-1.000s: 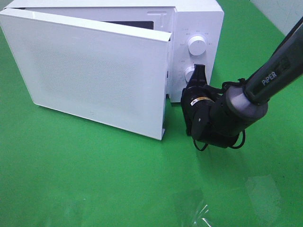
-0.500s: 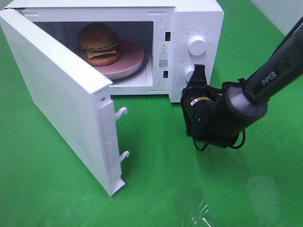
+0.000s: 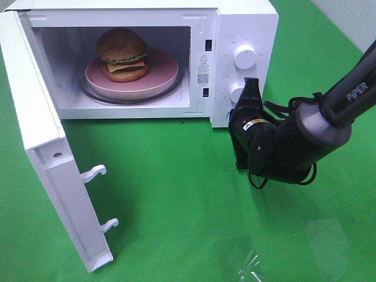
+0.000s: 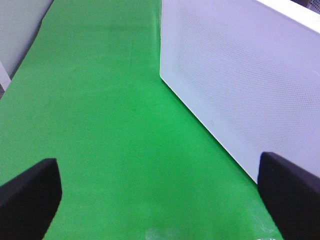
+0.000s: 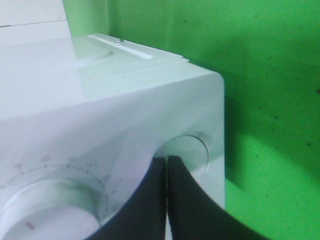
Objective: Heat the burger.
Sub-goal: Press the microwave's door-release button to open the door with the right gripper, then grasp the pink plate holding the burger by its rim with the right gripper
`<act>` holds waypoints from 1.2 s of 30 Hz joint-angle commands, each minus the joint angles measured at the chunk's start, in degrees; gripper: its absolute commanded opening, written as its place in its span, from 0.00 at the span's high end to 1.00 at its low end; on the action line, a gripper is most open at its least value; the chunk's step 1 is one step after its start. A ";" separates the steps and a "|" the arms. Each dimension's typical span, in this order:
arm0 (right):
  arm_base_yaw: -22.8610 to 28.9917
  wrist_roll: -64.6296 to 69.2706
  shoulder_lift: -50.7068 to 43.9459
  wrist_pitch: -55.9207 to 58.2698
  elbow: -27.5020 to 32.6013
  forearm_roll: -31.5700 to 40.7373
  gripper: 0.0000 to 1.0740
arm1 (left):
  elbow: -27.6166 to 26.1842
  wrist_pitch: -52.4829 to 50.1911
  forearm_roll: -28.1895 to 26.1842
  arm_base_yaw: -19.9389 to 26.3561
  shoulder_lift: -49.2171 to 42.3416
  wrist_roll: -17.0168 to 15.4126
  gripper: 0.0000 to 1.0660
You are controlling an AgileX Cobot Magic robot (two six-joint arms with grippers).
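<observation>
From the high camera, the burger (image 3: pixel 122 54) sits on a pink plate (image 3: pixel 161 77) inside the microwave (image 3: pixel 247 20), so the loading looks done. The door (image 3: pixel 41 147) hangs wide open toward the left, so heating cannot have begun. As I judge it, what is left is to swing the door shut and then turn a dial. The right gripper (image 3: pixel 251 86) stands at the control panel, its 2 fingers pressed together and pointing up just beside the lower knob (image 3: pixel 237 92). It holds nothing, and whether the tips touch the knob cannot be told from here. The left arm does not show in this view. In the left wrist view, the left gripper (image 4: pixel 160 197) is spread as wide as it goes, with 1 dark fingertip (image 4: pixel 30 195) at each edge and only green cloth (image 4: pixel 100 100) between them. It grips nothing, and the door's outer face (image 4: pixel 240 75) lies ahead of it and apart. In the right wrist view, the right gripper (image 5: pixel 166 172) is fully closed and empty. Its tips lie over the white panel between 2 round dial shapes, but contact is too blurred to judge.
</observation>
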 commanded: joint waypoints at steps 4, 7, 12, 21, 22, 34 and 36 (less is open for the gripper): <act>0.92 0.46 -5.44 6.30 4.81 -2.35 1.00 | 0.11 -0.17 -0.23 0.06 -1.20 -0.11 0.05; 0.92 0.11 -6.19 7.22 5.44 -2.92 1.00 | 0.11 -0.17 -0.23 0.06 -1.20 -0.11 0.05; 0.92 -4.53 -11.57 13.06 9.63 -5.16 1.00 | 0.11 -0.17 -0.23 0.06 -1.20 -0.11 0.05; 0.92 -20.51 -19.25 22.57 12.89 -7.91 1.00 | 0.11 -0.17 -0.23 0.06 -1.20 -0.11 0.05; 0.92 -26.70 -20.97 25.95 12.89 -8.19 1.00 | 0.11 -0.17 -0.23 0.06 -1.20 -0.11 0.05; 0.92 -54.37 -28.30 46.12 12.72 -9.97 0.99 | 0.11 -0.17 -0.23 0.06 -1.20 -0.11 0.05; 0.92 -56.84 -28.82 50.02 12.43 -11.00 0.99 | 0.11 -0.17 -0.23 0.06 -1.20 -0.11 0.05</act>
